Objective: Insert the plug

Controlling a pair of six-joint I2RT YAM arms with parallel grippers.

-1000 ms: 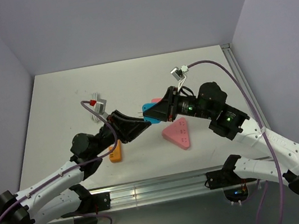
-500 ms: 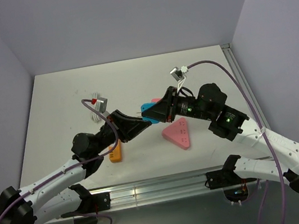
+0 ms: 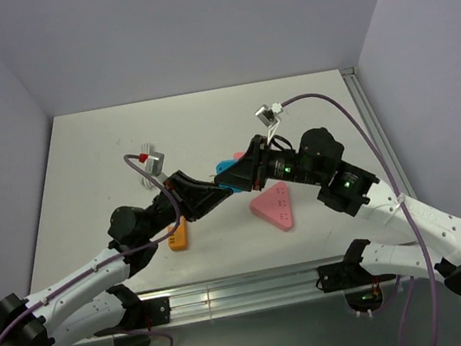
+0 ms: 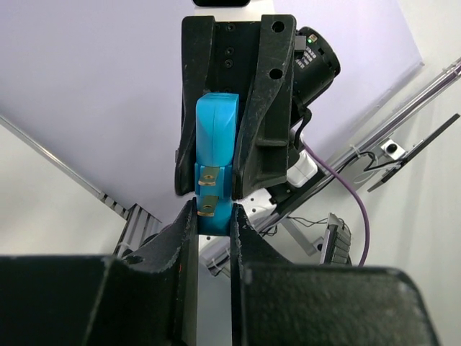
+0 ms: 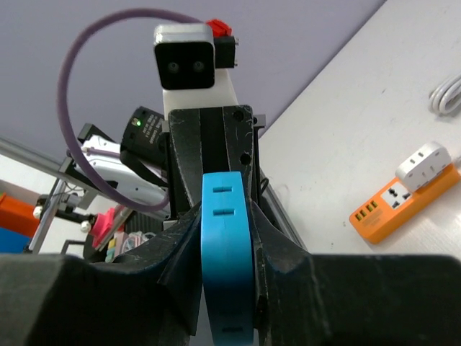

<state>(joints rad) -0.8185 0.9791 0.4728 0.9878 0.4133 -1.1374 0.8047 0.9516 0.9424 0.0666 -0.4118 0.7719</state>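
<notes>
"While both arms meet in the air over the counter, where is the plug?"

"Between them, clear of the surface. Its long axis runs along the line from one gripper to the other. The right gripper has its fingers pressed to the flat faces of one end. The left gripper is drawn in narrow on the other end, fingers against the blue."

"So both have it?"

"It looks that way. Which one bears the weight, I cannot tell."

"And the pink socket block?"

"It lies flat on the counter, just to the near side of the meeting point and under the right forearm. I judge the right arm the nearer, so the plug has to come down and toward the bases."

"Do the prongs face down?"

"The left wrist view shows the metal prongs, jutting from the end by the left fingers. The right wrist view shows the opposite edge with its slots, and beyond it an orange power strip. The top view shows no slots, only a thin line of prong and part of the blue body around the black fingers."
</notes>
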